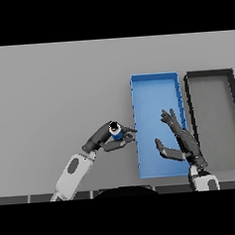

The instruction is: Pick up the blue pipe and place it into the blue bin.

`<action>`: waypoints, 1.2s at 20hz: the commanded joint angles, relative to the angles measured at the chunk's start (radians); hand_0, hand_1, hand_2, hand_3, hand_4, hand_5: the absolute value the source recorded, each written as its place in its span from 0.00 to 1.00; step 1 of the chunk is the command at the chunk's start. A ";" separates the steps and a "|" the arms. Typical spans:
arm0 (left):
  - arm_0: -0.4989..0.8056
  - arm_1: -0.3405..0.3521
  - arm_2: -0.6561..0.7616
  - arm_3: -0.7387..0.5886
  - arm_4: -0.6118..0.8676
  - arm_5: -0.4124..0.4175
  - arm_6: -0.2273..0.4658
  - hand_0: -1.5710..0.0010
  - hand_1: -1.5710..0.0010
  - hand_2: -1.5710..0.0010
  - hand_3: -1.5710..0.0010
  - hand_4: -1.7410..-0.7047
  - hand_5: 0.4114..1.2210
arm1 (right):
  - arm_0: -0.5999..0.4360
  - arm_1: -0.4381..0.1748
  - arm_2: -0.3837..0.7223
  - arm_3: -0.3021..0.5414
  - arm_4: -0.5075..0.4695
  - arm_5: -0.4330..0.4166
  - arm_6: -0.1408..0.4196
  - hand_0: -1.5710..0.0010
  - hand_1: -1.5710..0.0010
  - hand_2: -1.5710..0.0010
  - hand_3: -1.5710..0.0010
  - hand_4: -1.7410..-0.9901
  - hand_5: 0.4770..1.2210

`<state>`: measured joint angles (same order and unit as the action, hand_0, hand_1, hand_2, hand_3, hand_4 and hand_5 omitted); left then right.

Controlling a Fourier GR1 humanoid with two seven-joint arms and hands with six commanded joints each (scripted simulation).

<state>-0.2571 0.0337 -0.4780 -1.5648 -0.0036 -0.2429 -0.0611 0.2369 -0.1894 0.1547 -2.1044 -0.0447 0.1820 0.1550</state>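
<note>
My left hand (107,137) comes in from the lower left, its fingers and thumb curled around the blue pipe (116,132). I hold the pipe with its dark open end facing up. The pipe is just beside the left wall of the blue bin (137,138), outside the bin and over the grey desk (53,94). My fingertips reach right up to that wall.

My right hand (180,140) is over the lower right part of the blue bin, open, fingers straight and spread, thumb pointing off to the left, holding nothing.

A dark grey bin (190,104) sits right beside the blue bin on its right side, the two standing side by side on the desk.
</note>
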 commanded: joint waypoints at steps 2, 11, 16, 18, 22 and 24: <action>-0.007 -0.001 0.010 0.018 -0.009 -0.008 0.010 0.00 0.00 0.00 0.00 0.26 1.00 | -0.095 -0.030 0.008 -0.017 -0.040 0.030 0.088 1.00 0.99 0.93 1.00 0.65 0.11; -0.003 -0.026 0.027 0.015 -0.042 -0.036 -0.004 0.00 0.00 0.00 0.00 0.26 1.00 | -0.434 -0.035 0.157 0.008 -0.066 0.115 0.274 1.00 1.00 0.97 1.00 0.60 0.11; -0.016 -0.052 0.055 0.052 -0.037 -0.072 0.006 0.00 0.00 0.00 0.00 0.26 1.00 | -0.556 -0.012 0.205 0.046 -0.070 0.146 0.314 1.00 0.99 0.96 1.00 0.68 0.09; -0.011 -0.052 0.066 0.042 -0.033 -0.086 0.010 0.00 0.00 0.00 0.00 0.26 1.00 | -0.633 0.008 0.213 0.085 -0.065 0.144 0.358 0.99 0.99 0.95 1.00 0.71 0.08; -0.007 -0.059 0.075 0.034 -0.069 -0.085 0.024 0.00 0.00 0.00 0.00 0.26 1.00 | -0.703 0.017 0.207 0.154 -0.089 0.179 0.387 0.98 0.96 0.93 0.99 0.73 0.04; 0.004 -0.059 0.076 0.037 -0.088 -0.092 0.039 0.00 0.00 0.00 0.00 0.27 1.00 | -0.736 0.031 0.213 0.189 -0.088 0.191 0.387 0.89 0.86 0.83 0.92 0.68 0.01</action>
<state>-0.2526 -0.0252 -0.4021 -1.5269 -0.0936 -0.3365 -0.0212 -0.4994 -0.1576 0.3674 -1.9160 -0.1325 0.3734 0.5426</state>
